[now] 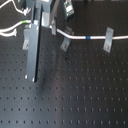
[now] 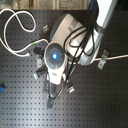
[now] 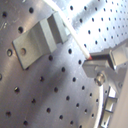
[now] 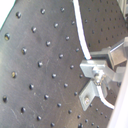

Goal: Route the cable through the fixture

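Observation:
The white cable [image 1: 75,36] with its blue band [image 1: 87,37] runs across the back of the black perforated board, from the first exterior view's right edge to my gripper [image 1: 52,26]. The gripper looks shut on the cable partway along its length. The cable passes the top of a metal fixture clip [image 1: 108,40]. A second clip [image 1: 64,45] stands just below the cable near the gripper. In the first wrist view the cable [image 3: 75,34] runs past a metal bracket [image 3: 40,37] to a finger [image 3: 107,57]. In the second wrist view the cable [image 4: 82,42] runs into the fingers [image 4: 100,70].
White cables with a yellow-green mark [image 1: 15,27] lie at the first exterior view's top left. A long dark bar [image 1: 32,50] hangs beside the gripper. In the second exterior view the arm [image 2: 75,35] covers the middle, a white cable loop [image 2: 15,30] lies at left, and small clips [image 2: 71,89] dot the board.

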You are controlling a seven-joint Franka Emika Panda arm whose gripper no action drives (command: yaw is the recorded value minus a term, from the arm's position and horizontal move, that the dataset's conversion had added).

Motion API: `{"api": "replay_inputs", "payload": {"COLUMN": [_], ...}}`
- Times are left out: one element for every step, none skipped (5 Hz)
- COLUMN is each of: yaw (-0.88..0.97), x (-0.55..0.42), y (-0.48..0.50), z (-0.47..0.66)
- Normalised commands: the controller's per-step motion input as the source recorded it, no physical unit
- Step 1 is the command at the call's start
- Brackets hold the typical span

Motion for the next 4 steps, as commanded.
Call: {"api": "replay_inputs", "payload": {"yaw": [0.15,0.17,0.18,0.09], "x": [0.211,0.287,0.235,0.084], "y": [-0.057,-0.087,-0.095,-0.167], "z": [-0.06,-0.18,-0.23,-0.19]}}
